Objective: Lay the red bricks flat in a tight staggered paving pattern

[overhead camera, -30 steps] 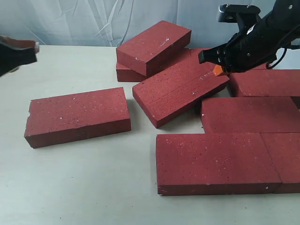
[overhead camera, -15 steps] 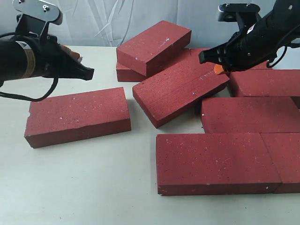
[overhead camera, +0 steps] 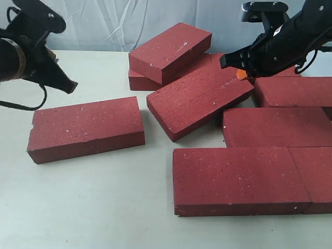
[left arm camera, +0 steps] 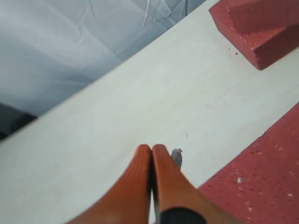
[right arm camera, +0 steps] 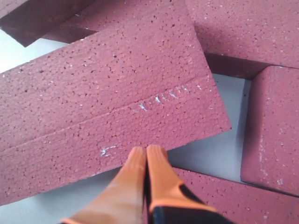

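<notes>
Red bricks (overhead camera: 241, 179) lie flat and tight at the table's (overhead camera: 104, 207) front right corner, with a lone brick (overhead camera: 85, 127) near the left edge. Behind it hangs the left gripper (overhead camera: 71, 86) — closed, empty. Mid-table, the right gripper (overhead camera: 239, 74) — also closed, empty — hovers over a tilted brick (overhead camera: 199, 98).

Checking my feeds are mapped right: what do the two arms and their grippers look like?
Both are black with loose black cables. The left arm wears a tan band; the right arm carries a black camera bracket. The left gripper and right gripper have smooth tapering orange fingers, black at the base.
</notes>
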{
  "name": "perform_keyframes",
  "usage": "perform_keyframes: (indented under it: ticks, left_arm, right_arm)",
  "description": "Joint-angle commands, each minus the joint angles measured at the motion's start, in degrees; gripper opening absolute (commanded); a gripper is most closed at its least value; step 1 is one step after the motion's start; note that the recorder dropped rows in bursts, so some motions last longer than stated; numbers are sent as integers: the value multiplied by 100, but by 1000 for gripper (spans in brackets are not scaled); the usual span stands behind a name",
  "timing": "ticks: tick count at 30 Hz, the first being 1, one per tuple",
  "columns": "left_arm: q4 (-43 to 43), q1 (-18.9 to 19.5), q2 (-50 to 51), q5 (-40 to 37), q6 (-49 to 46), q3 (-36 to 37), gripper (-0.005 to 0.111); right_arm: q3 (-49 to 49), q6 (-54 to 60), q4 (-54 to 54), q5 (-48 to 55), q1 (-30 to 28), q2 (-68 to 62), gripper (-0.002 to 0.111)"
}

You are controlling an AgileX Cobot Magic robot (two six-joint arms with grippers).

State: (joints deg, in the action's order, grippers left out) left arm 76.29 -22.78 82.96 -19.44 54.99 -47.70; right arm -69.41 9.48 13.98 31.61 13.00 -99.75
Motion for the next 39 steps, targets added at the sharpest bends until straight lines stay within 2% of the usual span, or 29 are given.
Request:
perform_keyframes:
  ticks: [1, 2, 3, 5, 7, 12, 17, 21, 25, 31, 39]
  left_arm:
    - [-4208, -24, 51, -897, -2740, -418, 0]
    - [-5032, -24, 79, -1281, -3615, -619, 0]
    - [-6332, -24, 102, -1654, -4546, -938, 0]
    - [-7629, -24, 102, -1632, -5388, -1291, 0]
    - [-8163, -24, 238, -1755, -5877, -1450, 0]
    - [-7629, -14, 1209, -2147, -5735, -1459, 0]
    - [-7663, -14, 1948, -1431, -5803, -1459, 0]
    - [-7237, 11, 2350, -1398, -5718, -1448, 0]
    - [-6982, 229, 2559, -1275, -5468, -1448, 0]
    - [-6874, 851, 2601, -1017, -5456, -1448, 0]
    - [-7113, 886, 2280, -1194, -5456, -1686, 0]
  right_arm:
    - [7, 34, -48, -27, -31, 13, -1]
    - [7, 34, -48, -27, -31, 13, -1]
    - [7, 34, -19, -27, -31, 13, -1]
    - [7, 34, -20, -16, -31, 13, -1]
    - [7, 34, 11, -16, -31, 13, -1]
    - [7, 34, 25, 82, -31, 13, -1]
    - [7, 34, 25, 151, -31, 13, -1]
    - [7, 34, 25, 99, -31, 13, -1]
    - [7, 34, 8, 101, -31, 13, -1]
    - [7, 34, 7, 24, -31, 13, -1]
    - [7, 34, -181, -361, -31, 13, -1]
